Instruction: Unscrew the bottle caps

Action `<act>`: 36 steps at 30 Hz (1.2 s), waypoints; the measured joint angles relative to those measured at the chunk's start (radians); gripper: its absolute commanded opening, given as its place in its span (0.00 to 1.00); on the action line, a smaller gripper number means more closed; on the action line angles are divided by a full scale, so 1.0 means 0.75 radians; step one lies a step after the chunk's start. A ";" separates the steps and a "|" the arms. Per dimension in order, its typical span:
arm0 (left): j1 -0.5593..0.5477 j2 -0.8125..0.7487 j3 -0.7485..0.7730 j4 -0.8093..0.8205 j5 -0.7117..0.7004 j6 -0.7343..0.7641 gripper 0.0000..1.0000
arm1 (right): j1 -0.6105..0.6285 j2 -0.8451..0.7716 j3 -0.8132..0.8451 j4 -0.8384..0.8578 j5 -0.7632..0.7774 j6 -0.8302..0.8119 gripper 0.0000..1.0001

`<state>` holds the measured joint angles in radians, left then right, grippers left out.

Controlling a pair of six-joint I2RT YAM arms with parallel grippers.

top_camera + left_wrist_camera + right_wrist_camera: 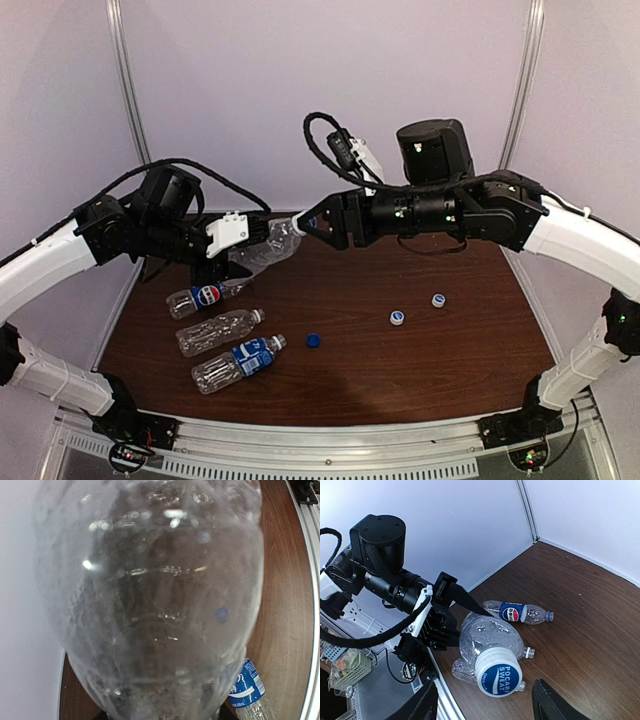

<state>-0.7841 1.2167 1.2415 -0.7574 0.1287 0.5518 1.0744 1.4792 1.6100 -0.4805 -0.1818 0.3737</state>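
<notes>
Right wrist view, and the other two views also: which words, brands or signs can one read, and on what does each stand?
"POCARI SWEAT": on the white cap of the raised bottle.
Pepsi globe logo, no letters legible: on the lying blue-labelled bottle.
White characters on another bottle, left wrist view: too blurred to read.
Top view: labels too small to read.

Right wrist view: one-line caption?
Left gripper holds a clear bottle, its white cap facing the open right gripper.
</notes>
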 measured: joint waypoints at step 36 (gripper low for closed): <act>0.011 0.004 0.023 -0.113 0.155 0.091 0.37 | -0.028 0.051 0.010 -0.068 -0.222 -0.825 0.00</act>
<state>-0.7761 1.2194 1.2591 -0.8425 0.2447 0.6197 1.0531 1.5173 1.6173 -0.5312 -0.3485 -0.2451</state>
